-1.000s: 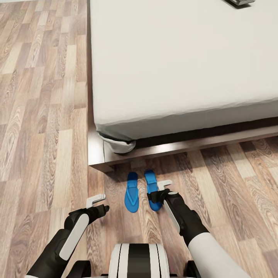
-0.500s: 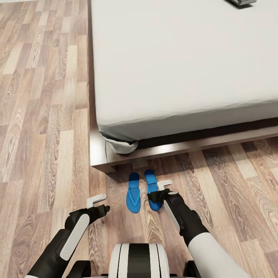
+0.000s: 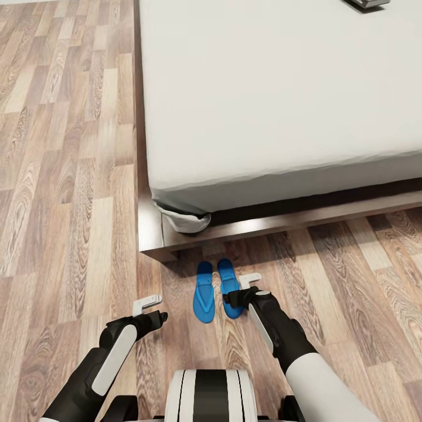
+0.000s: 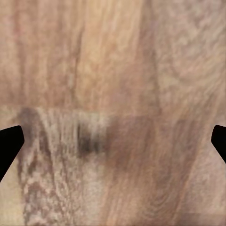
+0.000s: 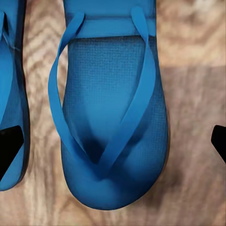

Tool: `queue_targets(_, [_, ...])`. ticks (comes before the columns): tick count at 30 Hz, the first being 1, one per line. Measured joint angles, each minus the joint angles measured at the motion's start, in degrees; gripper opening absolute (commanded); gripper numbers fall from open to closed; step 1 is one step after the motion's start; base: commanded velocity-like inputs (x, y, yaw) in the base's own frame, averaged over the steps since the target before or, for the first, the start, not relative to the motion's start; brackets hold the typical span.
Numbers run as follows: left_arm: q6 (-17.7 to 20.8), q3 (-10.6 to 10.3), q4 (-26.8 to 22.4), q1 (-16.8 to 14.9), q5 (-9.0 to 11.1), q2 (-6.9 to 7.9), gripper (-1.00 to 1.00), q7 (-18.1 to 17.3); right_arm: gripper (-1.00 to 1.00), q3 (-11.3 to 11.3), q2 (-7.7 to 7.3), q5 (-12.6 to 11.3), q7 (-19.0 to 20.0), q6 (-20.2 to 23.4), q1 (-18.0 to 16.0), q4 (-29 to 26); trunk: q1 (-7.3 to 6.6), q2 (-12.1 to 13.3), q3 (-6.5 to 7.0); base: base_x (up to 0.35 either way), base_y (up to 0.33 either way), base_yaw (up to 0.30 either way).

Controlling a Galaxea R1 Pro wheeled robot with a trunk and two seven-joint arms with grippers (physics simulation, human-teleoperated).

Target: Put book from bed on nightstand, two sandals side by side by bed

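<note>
Two blue sandals [image 3: 214, 291] lie side by side on the wood-plank floor [image 3: 64, 193], just off the bed's [image 3: 281, 94] near corner, at 12 o'clock from the robot's trunk. The right gripper [image 3: 246, 287] hangs over the right-hand sandal [image 5: 113, 122], fingers spread wide, holding nothing. The left gripper [image 3: 147, 307], also wide and empty, hovers over bare floor at 10 o'clock. A dark object [image 3: 364, 3], cut off by the frame, lies on the mattress at 1 o'clock.

No legible text anywhere.

Black arms with white panels, pale tool [image 3: 251, 281] fingers, seemingly striped white trunk.
</note>
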Motion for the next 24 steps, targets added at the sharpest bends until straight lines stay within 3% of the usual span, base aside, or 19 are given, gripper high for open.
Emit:
queue_targets(11, [0.0,0.14,-0.05,0.0,-0.02,0.02,1.0,0.02,1.0,-0.06,-0.22,0.01,0.21,0.16,0.0,-1.08,0.0,0.0,0.0,0.0,0.0,0.0])
queue_targets(17, [0.0,0.38,-0.15,0.0,0.03,-0.01,1.0,0.11,1.0,-0.02,-0.41,-0.35,0.37,0.63,0.85,-5.46,0.0,0.0,0.0,0.0,0.0,0.0])
queue_targets(24, [-0.05,0.5,-0.21,0.0,0.04,-0.22,1.0,0.26,1.0,0.0,-0.74,-2.76,0.52,5.91,6.6,-17.22,-0.18,0.09,1.54,0.0,0.0,0.0])
